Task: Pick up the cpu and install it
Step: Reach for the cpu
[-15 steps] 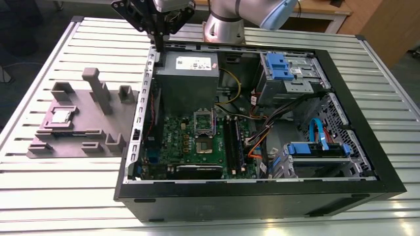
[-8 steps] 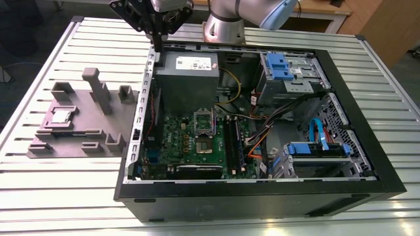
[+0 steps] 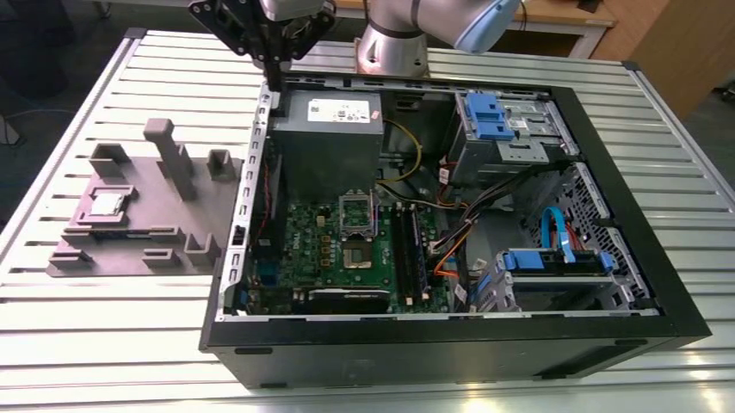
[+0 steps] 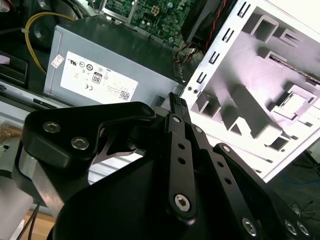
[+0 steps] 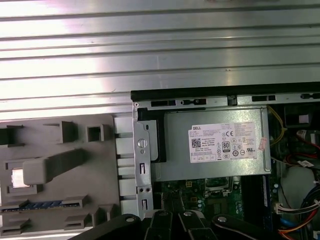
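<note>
One cpu (image 3: 109,203) on fixture (image 3: 129,251), far from jaws

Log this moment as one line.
gripper: shut, empty, above case wall by power supply | cpu: on grey fixture, untouched

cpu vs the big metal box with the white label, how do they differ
Size: the cpu is a small flat square; the metal box is a big block.
Place: the cpu lies on a grey holder on the table, outside the computer case; the metal box sits inside that open case.
Top: the cpu is bare and shiny; the metal box carries a white label.
Both look like silvery grey metal.
</note>
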`<state>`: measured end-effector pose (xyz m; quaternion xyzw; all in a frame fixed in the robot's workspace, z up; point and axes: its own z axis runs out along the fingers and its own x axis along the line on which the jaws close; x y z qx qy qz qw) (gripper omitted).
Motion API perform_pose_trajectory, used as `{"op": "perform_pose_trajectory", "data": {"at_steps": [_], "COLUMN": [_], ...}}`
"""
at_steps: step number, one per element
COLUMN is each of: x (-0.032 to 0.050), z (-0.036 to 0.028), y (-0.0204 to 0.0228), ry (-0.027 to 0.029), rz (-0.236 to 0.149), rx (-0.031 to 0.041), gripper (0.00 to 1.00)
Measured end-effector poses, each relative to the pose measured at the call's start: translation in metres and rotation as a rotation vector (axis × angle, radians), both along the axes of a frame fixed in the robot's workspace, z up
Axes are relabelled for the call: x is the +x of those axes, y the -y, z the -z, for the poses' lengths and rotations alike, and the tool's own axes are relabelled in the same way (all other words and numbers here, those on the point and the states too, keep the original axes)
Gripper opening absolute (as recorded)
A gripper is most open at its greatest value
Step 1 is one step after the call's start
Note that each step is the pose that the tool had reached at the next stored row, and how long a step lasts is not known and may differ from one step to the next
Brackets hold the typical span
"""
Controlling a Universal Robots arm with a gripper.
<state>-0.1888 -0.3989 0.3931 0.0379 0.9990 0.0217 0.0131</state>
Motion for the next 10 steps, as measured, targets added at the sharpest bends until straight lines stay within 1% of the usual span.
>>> {"op": "perform_pose_trajectory", "data": {"at_steps": [10], "x": [-0.0025], "z": [0.0], "y": [0.0], "ry": [0.0], "rz": [0.0], "rx": [0.0], "gripper": [0.1]}}
